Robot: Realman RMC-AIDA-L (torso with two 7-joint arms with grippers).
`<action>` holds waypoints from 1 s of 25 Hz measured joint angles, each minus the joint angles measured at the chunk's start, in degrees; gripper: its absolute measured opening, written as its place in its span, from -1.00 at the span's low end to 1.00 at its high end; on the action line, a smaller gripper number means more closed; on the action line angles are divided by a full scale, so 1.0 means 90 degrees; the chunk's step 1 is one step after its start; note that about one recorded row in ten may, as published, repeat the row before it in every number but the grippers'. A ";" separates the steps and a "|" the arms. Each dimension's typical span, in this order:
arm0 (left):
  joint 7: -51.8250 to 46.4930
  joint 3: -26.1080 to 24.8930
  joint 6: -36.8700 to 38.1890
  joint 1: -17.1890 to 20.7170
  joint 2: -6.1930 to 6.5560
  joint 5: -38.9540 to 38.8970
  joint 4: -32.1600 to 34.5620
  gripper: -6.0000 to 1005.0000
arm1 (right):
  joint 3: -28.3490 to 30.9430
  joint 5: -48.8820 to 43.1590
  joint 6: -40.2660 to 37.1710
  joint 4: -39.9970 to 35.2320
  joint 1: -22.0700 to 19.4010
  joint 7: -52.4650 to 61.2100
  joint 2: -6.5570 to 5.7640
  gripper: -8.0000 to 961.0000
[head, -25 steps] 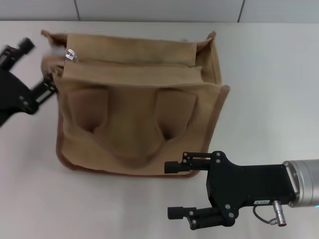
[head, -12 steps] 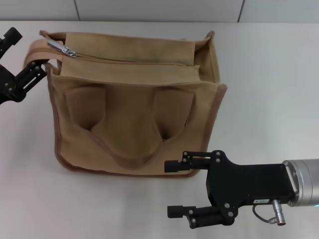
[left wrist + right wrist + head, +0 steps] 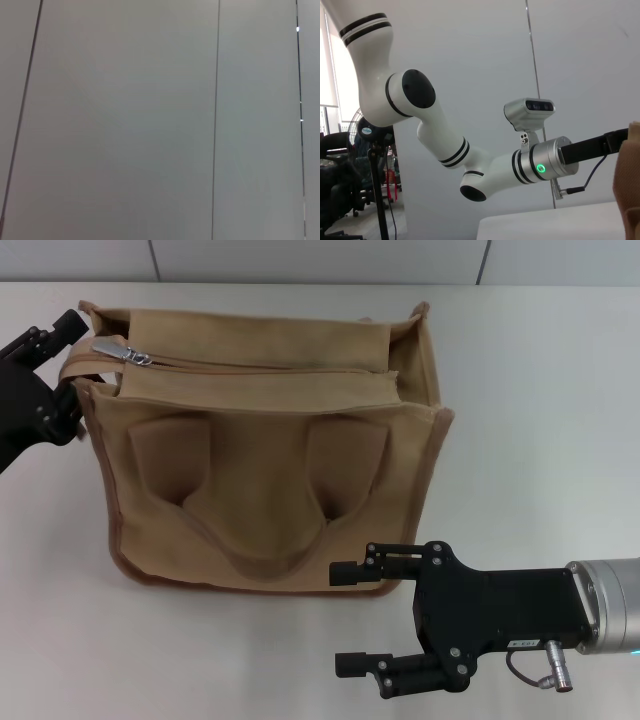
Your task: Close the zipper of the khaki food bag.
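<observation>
The khaki food bag (image 3: 260, 470) stands in the middle of the head view, its two handles lying flat on the near side. The zipper (image 3: 260, 365) runs across the top panel, and its silver pull tab (image 3: 127, 352) lies at the bag's left end. My left gripper (image 3: 66, 365) is against that left end with its fingers spread either side of the flap at the zipper's end. My right gripper (image 3: 348, 621) stands open by the bag's near right corner, its upper finger (image 3: 350, 574) at the bottom edge. A strip of the bag (image 3: 629, 180) shows in the right wrist view.
The bag rests on a white table (image 3: 540, 390) with a grey panelled wall behind it. The left wrist view shows only grey wall panels (image 3: 125, 120). My white left arm (image 3: 440, 135) fills the right wrist view.
My left gripper shifted a little against the bag's left end. The bag's left side and the pull tab shifted leftward. The right arm has not moved.
</observation>
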 joint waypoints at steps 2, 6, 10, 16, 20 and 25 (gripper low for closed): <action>-0.0009 -0.0009 -0.0003 0.0006 0.0000 -0.0007 0.0002 -0.17 | 0.0000 0.0000 0.0000 0.0000 0.0000 0.0000 0.0000 0.60; 0.0044 -0.0050 0.0008 0.0046 -0.0009 -0.0050 0.0006 -0.35 | 0.0004 0.0000 0.0000 0.0000 -0.0009 0.0000 0.0000 0.60; 0.0035 -0.0133 0.0031 0.0079 -0.0017 -0.0184 -0.0030 -0.52 | 0.0009 0.0003 -0.0009 -0.0007 -0.0007 0.0000 0.0000 0.60; -0.0045 -0.0141 0.0206 0.0087 -0.0020 -0.0239 -0.0060 -0.84 | 0.0028 0.0182 -0.0294 -0.0016 -0.0008 0.0003 -0.0003 0.60; -0.0047 -0.0168 0.0304 0.0134 -0.0025 -0.0283 -0.0094 -0.95 | 0.0067 0.0425 -0.0730 -0.0016 -0.0048 0.0052 -0.0034 0.60; -0.0049 -0.0197 0.0472 0.0142 -0.0033 -0.0304 -0.0166 -0.95 | 0.0082 0.0550 -0.0968 -0.0045 -0.0072 0.0083 -0.0039 0.60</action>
